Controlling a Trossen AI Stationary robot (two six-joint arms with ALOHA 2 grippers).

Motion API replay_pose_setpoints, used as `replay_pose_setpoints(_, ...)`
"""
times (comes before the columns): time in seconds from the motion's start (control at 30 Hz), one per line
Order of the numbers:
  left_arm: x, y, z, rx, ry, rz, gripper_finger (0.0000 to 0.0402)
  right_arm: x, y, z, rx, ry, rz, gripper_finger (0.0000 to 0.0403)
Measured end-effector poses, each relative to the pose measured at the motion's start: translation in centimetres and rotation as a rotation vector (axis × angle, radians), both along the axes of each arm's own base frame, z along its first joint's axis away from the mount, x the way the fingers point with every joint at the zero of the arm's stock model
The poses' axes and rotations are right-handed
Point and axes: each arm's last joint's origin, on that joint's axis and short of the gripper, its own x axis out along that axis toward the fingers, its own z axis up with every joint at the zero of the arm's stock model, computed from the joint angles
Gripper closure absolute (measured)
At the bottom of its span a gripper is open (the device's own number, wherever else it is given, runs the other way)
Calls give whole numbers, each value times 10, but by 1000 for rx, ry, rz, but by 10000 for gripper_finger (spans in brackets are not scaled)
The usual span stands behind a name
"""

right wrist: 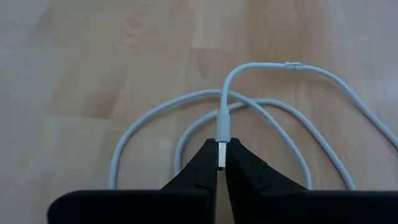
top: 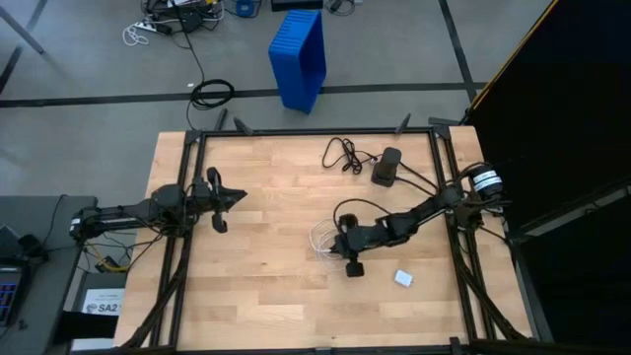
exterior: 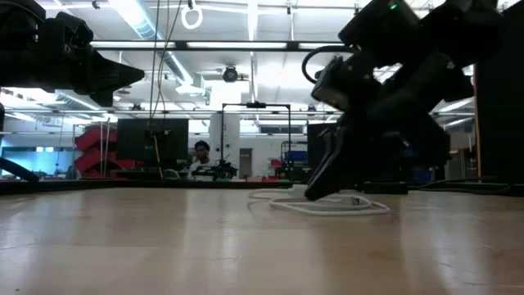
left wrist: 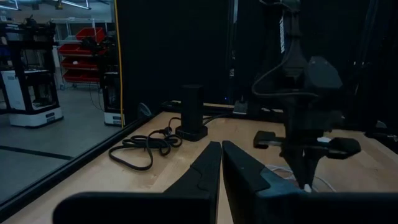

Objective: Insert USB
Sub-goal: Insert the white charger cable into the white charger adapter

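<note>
The USB is a thin white cable (right wrist: 273, 115) lying in a loose loop on the wooden table (top: 246, 286), right of centre (top: 321, 238). Its white plug end (right wrist: 222, 124) points at my right gripper (right wrist: 221, 152). That gripper is shut and slants down from the table's right side, with its tips right at the plug's metal tip. In the low view it (exterior: 315, 193) stands low over the loop (exterior: 336, 208). My left gripper (top: 242, 198) is shut and level at the table's left side, with nothing in it (left wrist: 221, 149). My right gripper has its shut fingertips (right wrist: 205, 158) right at the metal tip (right wrist: 220, 155) of the plug. It comes slanting down from the table's right side, in line with the plug. The cable lies slack on the table. I cannot tell whether the tips touch the plug.
A black adapter box (top: 386, 166) stands at the far right of the table, and its thin black cord (top: 343, 155) is coiled beside it. A small white block (top: 403, 278) lies near the right front. A blue bin (top: 299, 54) stands on the floor beyond the far edge.
</note>
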Motion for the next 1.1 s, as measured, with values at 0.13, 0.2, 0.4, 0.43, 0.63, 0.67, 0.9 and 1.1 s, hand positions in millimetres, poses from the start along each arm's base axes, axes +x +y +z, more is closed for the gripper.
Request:
replay_pose_setpoints(0.13, 0, 0, 0, 0, 0, 0, 401, -2, -4, 1, -3, 30, -14, 390)
replay_pose_setpoints(0.2, 0, 0, 0, 0, 0, 0, 401, -5, -3, 8, -16, 26, 0, 369)
replay_pose_setpoints(0.4, 0, 0, 0, 0, 0, 0, 401, -17, 7, 41, -12, -18, 39, 277)
replay_pose_setpoints(0.43, 0, 0, 0, 0, 0, 0, 401, -21, 9, 48, -7, -19, 47, 261)
replay_pose_setpoints(0.63, 0, 0, 0, 0, 0, 0, 401, -64, 29, 77, 150, 140, 0, 191)
replay_pose_setpoints(0.67, 0, 0, 0, 0, 0, 0, 401, -73, 35, 79, 192, 188, -10, 184)
replay_pose_setpoints(0.9, 0, 0, 0, 0, -1, 0, 401, -125, 74, 82, 327, 411, -76, 174)
replay_pose_setpoints(1.1, 0, 0, 0, 0, -1, 0, 401, -147, 87, 77, 298, 449, -216, 181)
